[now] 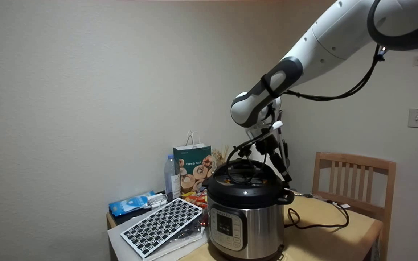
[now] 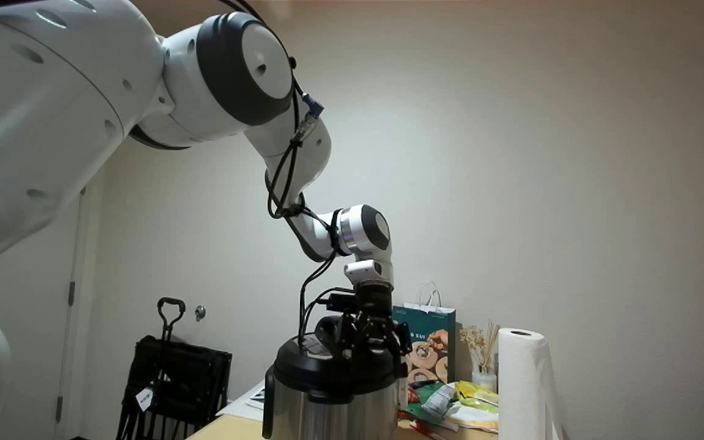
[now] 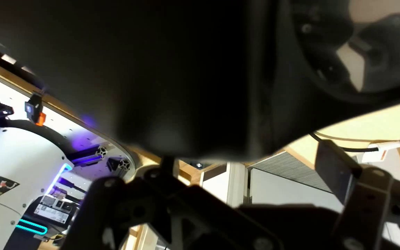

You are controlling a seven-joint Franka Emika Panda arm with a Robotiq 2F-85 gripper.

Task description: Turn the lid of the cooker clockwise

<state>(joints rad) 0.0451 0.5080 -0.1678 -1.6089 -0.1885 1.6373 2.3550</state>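
While the glossy domed black lid (image 1: pixel 247 194) sat on the cylindrical stainless-steel cooker (image 1: pixel 265 232) at lower centre, my black two-fingered gripper (image 3: pixel 252 169) hung close by. I had its jaws spread wide.

In an exterior view the cooker (image 2: pixel 333 420) is cut off below, and the wrist view's lid (image 3: pixel 186 80) is blurred.

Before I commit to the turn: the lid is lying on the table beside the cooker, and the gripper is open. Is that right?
Not quite: the lid is not on the table; it sits on top of the cooker, as both exterior views show. The gripper is open, as you say.
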